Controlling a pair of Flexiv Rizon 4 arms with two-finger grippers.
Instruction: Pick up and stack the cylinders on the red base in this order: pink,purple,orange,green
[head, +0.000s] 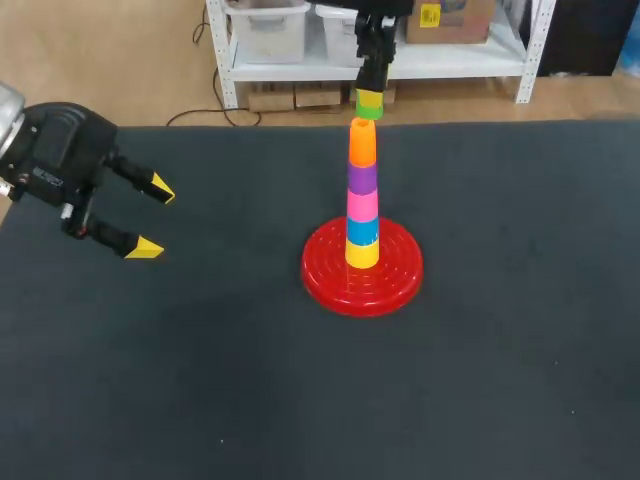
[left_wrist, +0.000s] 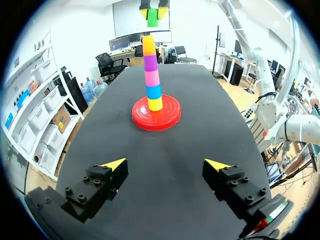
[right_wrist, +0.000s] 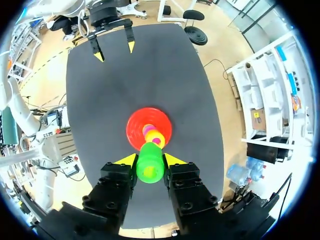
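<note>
A red base (head: 362, 272) stands mid-table with a stack on its post: yellow, blue, pink (head: 362, 204), purple (head: 362, 177) and orange (head: 362, 142) cylinders, bottom to top. My right gripper (head: 369, 95) hangs just above the stack, shut on the green cylinder (head: 369, 103). In the right wrist view the green cylinder (right_wrist: 150, 162) sits between the yellow tips of the right gripper (right_wrist: 150, 160), over the red base (right_wrist: 148, 128). My left gripper (head: 155, 217) stands open at the table's left, holding nothing. The left wrist view shows the left gripper (left_wrist: 165, 164) open, the stack (left_wrist: 151, 73) ahead, and the green cylinder (left_wrist: 153, 17) above it.
The black table (head: 500, 350) holds nothing else.
</note>
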